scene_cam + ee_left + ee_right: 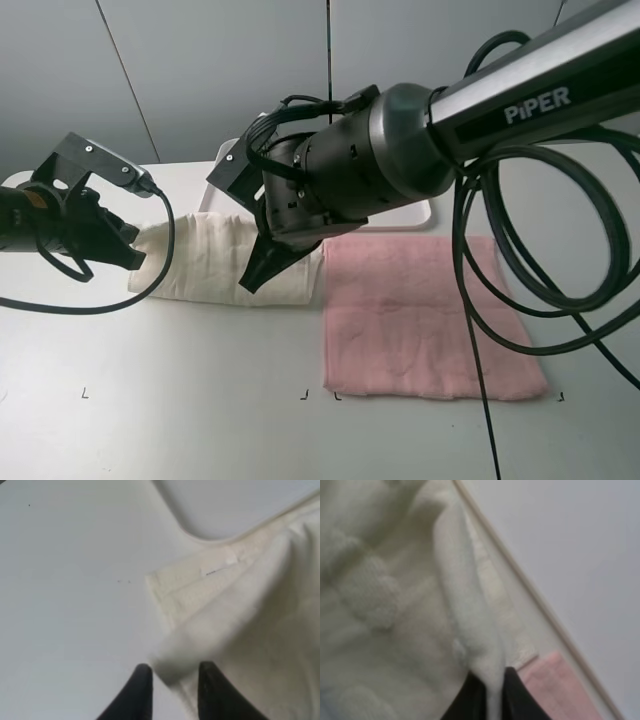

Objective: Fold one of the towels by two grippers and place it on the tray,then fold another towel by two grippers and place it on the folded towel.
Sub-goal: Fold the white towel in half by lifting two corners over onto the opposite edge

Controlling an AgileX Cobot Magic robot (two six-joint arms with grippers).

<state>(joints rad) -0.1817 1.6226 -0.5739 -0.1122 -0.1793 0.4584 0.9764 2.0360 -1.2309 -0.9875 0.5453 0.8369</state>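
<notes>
On the white table (pixel 200 420), high view: a cream off-white terry towel (pixel 215 255) lies folded into a long bundle just in front of the flat white plastic tray (pixel 420 215). A pale pink terry towel (pixel 420 310) is spread flat just beside it.

Only the left wrist view shows a small dark-printed tag (pixel 220 569) near a corner of the cream cloth, with the tray's rounded corner close by.

At the bundle's left end the left hand (pixel 174 666) sits low, its black prongs narrowly parted and a soft fold of cream cloth at their tips. At the other end the right hand (pixel 490 677) angles down, prongs pinched on a thin raised ridge of the same towel.

From above, the right arm (pixel 400 140) hides most of the tray. The right wrist view is blurred and the weave is hard to read.
</notes>
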